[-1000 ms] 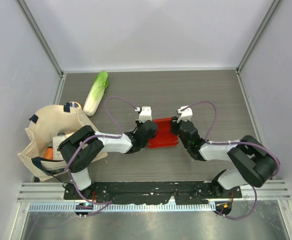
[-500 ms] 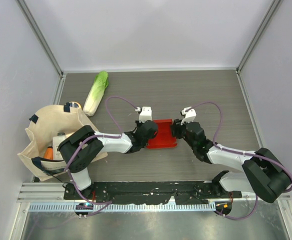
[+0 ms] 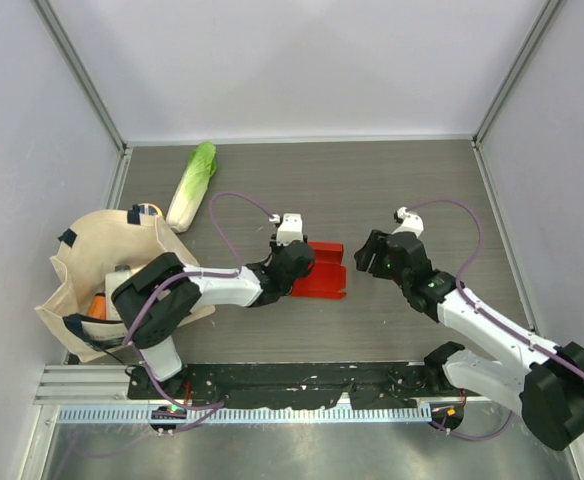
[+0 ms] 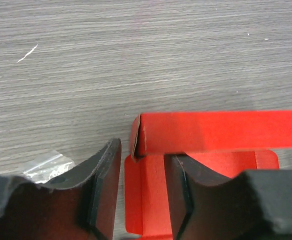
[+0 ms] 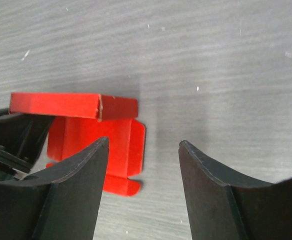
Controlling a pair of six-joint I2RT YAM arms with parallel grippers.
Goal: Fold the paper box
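The red paper box (image 3: 322, 272) lies mid-table, partly folded: its far wall (image 4: 221, 131) stands upright and its base and end flaps lie flat. My left gripper (image 3: 298, 264) is at the box's left end. In the left wrist view its jaws (image 4: 142, 167) stand narrowly apart, one finger (image 4: 178, 195) on the red base and the other (image 4: 105, 190) on the table, with the left end flap between them and not pinched. My right gripper (image 3: 374, 256) is open and empty, a short way to the right of the box (image 5: 98, 142).
A beige tote bag (image 3: 97, 265) with items inside sits at the left edge. A napa cabbage (image 3: 192, 185) lies behind it. A scrap of clear plastic (image 4: 47, 165) lies near my left finger. Enclosure walls ring the table.
My right gripper has let go of the box's right end and drawn back to the right. The left gripper has stayed put. The box has shifted slightly left.
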